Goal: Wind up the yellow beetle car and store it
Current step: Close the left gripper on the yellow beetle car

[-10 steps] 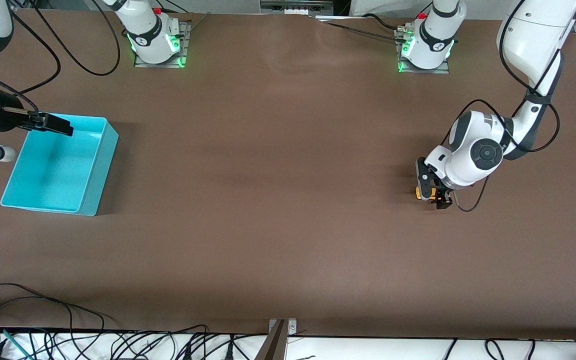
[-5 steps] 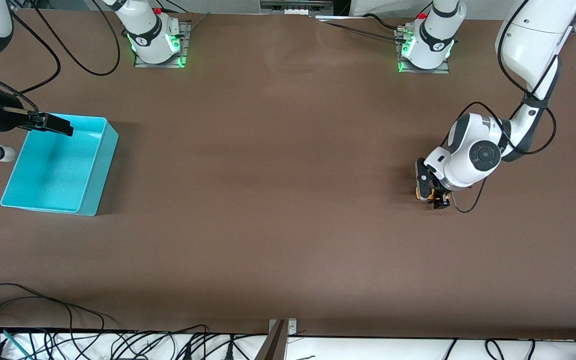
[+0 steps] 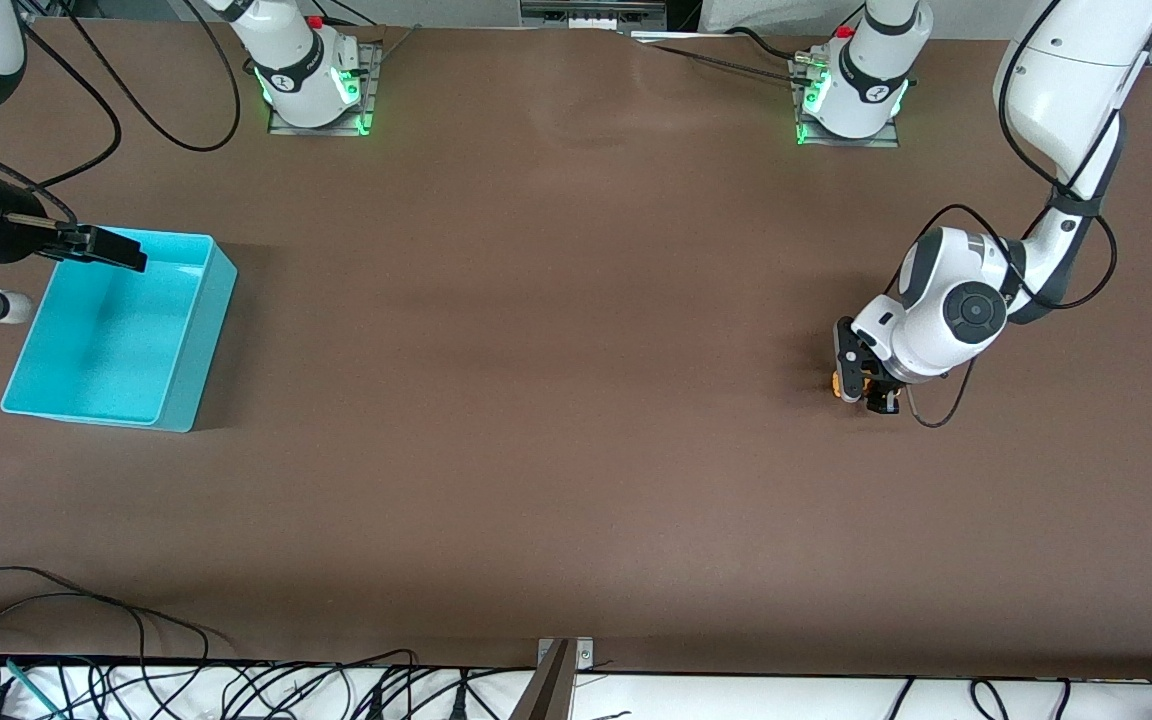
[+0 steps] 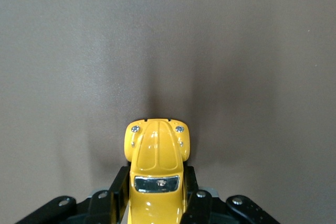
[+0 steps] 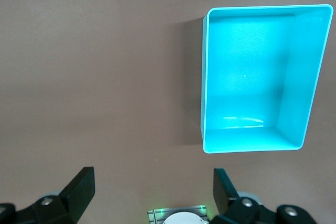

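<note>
No text, label, brand, number or sign could be read on anything in these views. The small marks on the white robot bases (image 3: 311, 70) by their green lights were too small to make out.
</note>
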Controlling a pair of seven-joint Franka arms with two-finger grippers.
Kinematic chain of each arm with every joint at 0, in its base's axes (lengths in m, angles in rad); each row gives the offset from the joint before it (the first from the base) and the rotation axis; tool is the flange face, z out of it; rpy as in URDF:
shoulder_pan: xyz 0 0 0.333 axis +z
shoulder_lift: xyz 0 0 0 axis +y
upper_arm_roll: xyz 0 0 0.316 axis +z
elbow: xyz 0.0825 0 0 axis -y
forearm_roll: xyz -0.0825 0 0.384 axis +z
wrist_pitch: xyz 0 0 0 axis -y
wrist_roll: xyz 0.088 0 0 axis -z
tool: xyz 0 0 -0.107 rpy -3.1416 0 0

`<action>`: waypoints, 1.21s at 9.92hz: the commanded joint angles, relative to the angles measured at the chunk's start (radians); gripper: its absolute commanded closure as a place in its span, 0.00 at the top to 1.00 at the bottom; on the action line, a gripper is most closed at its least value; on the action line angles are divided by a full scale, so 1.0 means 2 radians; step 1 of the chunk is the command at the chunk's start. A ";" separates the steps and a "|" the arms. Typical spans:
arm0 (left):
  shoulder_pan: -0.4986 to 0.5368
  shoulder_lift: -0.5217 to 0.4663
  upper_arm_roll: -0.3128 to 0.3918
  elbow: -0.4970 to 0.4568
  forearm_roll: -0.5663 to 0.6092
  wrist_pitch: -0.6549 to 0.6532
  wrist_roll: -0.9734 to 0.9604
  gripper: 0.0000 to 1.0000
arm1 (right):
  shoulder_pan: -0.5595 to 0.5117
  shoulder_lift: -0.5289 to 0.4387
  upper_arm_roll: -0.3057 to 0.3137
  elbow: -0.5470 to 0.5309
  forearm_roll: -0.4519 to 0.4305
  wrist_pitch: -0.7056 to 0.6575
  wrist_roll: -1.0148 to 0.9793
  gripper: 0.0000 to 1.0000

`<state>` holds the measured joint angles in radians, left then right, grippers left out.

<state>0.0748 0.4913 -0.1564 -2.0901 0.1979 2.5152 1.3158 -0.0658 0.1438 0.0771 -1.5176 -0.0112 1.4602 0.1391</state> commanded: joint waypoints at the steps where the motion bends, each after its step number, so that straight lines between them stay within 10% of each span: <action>1: 0.003 -0.003 0.000 0.003 0.015 -0.007 0.006 0.19 | -0.005 -0.004 0.001 -0.003 0.002 -0.005 -0.005 1.00; 12: 0.134 0.050 0.001 0.050 0.018 -0.016 0.123 0.18 | -0.005 -0.005 0.001 0.002 -0.001 0.001 -0.004 1.00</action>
<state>0.3020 0.5172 -0.1466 -2.0430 0.1980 2.4763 1.5230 -0.0665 0.1437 0.0746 -1.5179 -0.0113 1.4618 0.1390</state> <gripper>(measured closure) 0.551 0.000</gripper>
